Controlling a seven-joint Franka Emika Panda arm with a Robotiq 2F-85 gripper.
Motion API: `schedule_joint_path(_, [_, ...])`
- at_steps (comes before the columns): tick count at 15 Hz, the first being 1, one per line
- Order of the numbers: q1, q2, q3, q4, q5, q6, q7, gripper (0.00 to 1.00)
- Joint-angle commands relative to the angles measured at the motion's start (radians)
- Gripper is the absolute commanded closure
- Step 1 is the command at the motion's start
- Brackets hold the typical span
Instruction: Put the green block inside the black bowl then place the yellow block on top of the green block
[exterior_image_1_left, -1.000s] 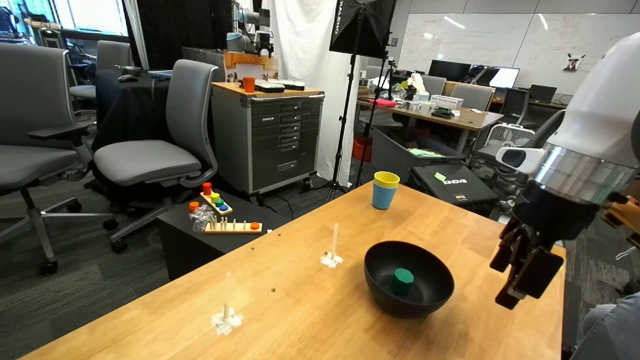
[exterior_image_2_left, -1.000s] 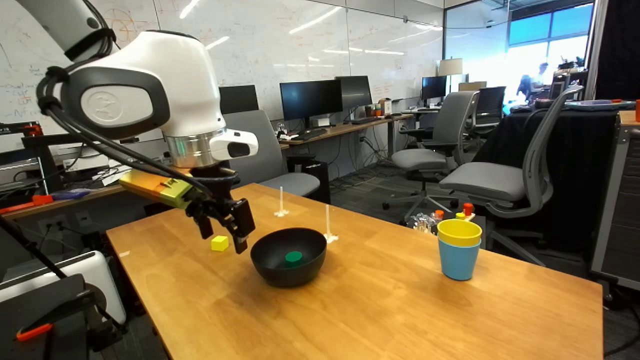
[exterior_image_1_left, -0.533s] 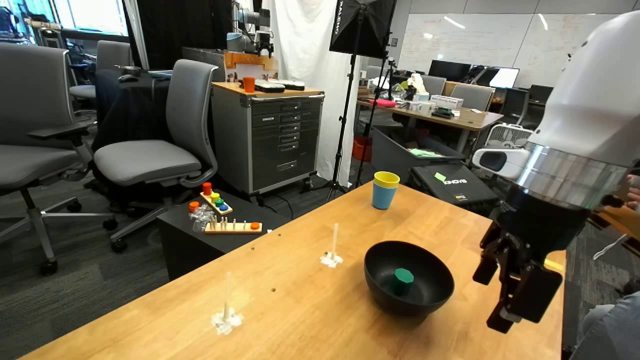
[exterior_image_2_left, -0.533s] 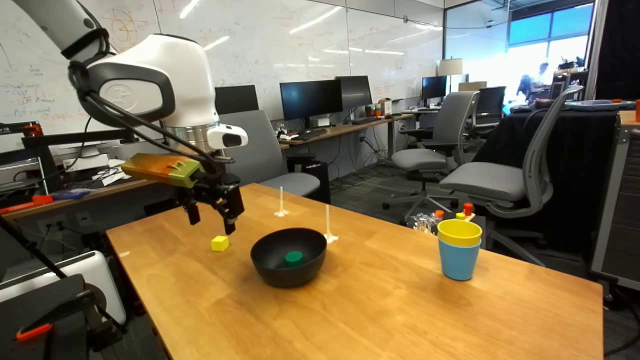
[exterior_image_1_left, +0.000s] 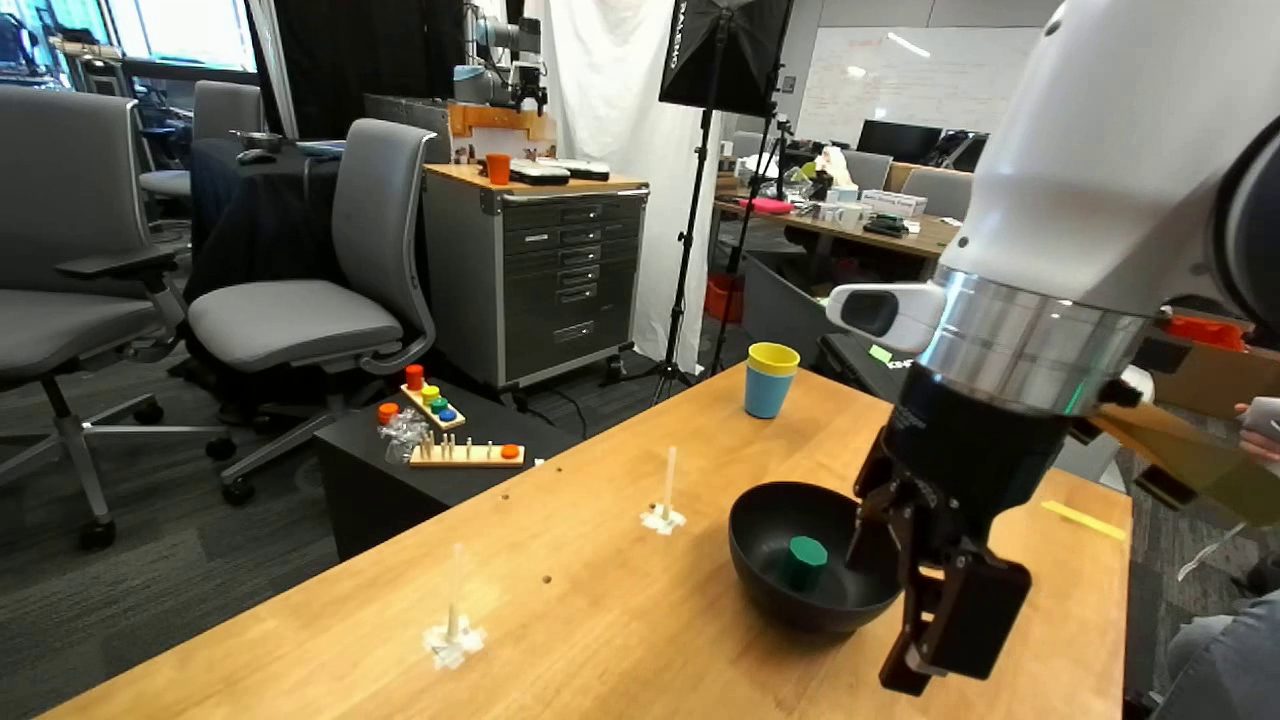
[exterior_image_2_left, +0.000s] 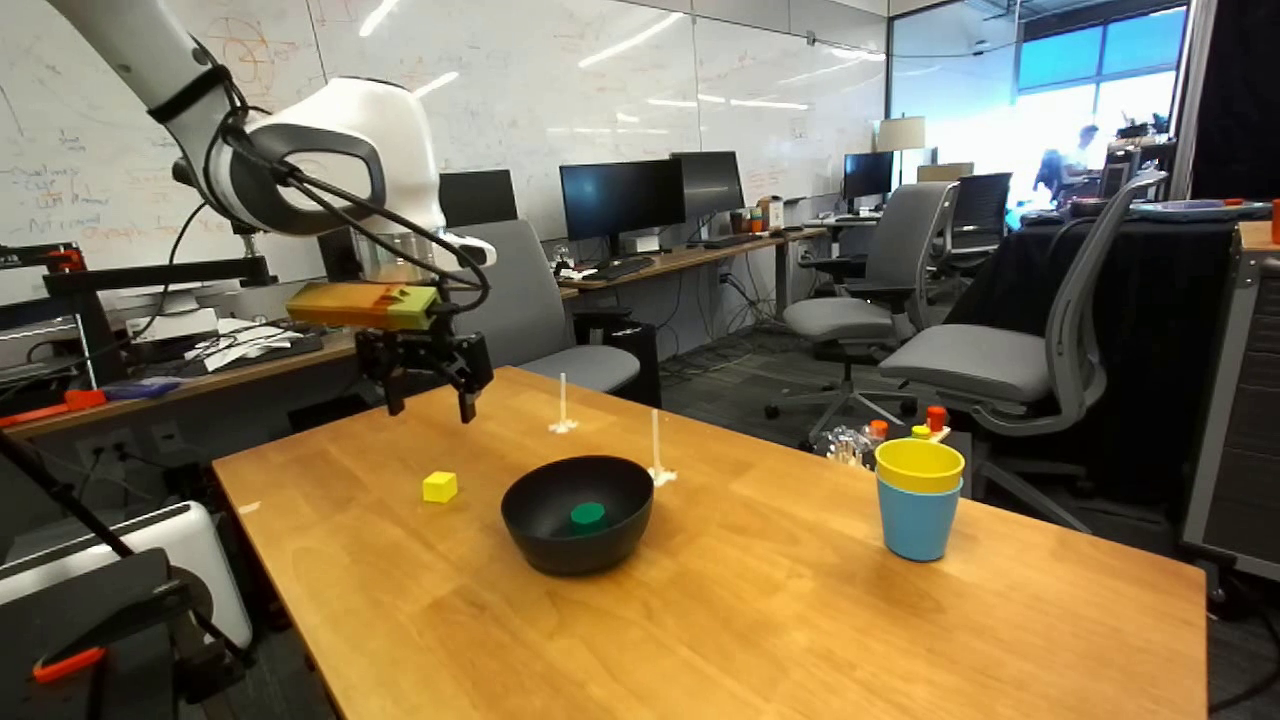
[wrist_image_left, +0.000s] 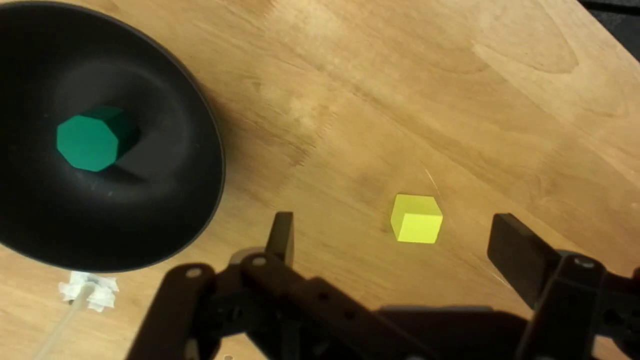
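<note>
The green block (wrist_image_left: 91, 140) stands inside the black bowl (wrist_image_left: 167, 217); the yellow block (wrist_image_left: 416, 220) rests on the surface (wrist_image_left: 340, 150), outside and near the bowl. Above the surface, the 2 fingers (wrist_image_left: 520, 257) are spread wide, clear of bowl and blocks.

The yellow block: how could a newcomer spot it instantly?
In an exterior view, find the wooden table, then the black bowl. Left of the bowl sits the yellow block. It is a small yellow cube, unlike the taller yellow-and-blue cups or the green block inside the bowl.
</note>
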Motion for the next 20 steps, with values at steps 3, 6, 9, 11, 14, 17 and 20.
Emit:
schedule_joint_path(3, [0.041, 0.186, -0.005, 0.142, -0.152, -0.019, 0.067, 0.00])
schedule_joint_path(6, [0.079, 0.271, -0.016, 0.200, -0.262, -0.024, 0.128, 0.00])
schedule_joint_path(9, [0.128, 0.358, -0.027, 0.269, -0.347, -0.022, 0.189, 0.00])
schedule_joint_path(11, [0.161, 0.407, -0.034, 0.308, -0.387, -0.016, 0.225, 0.00])
schedule_joint_path(14, [0.198, 0.470, -0.036, 0.361, -0.426, -0.008, 0.255, 0.00])
schedule_joint_path(17, [0.219, 0.522, -0.032, 0.405, -0.439, -0.001, 0.265, 0.25])
schedule_joint_path(20, [0.229, 0.550, -0.030, 0.432, -0.443, -0.002, 0.267, 0.42])
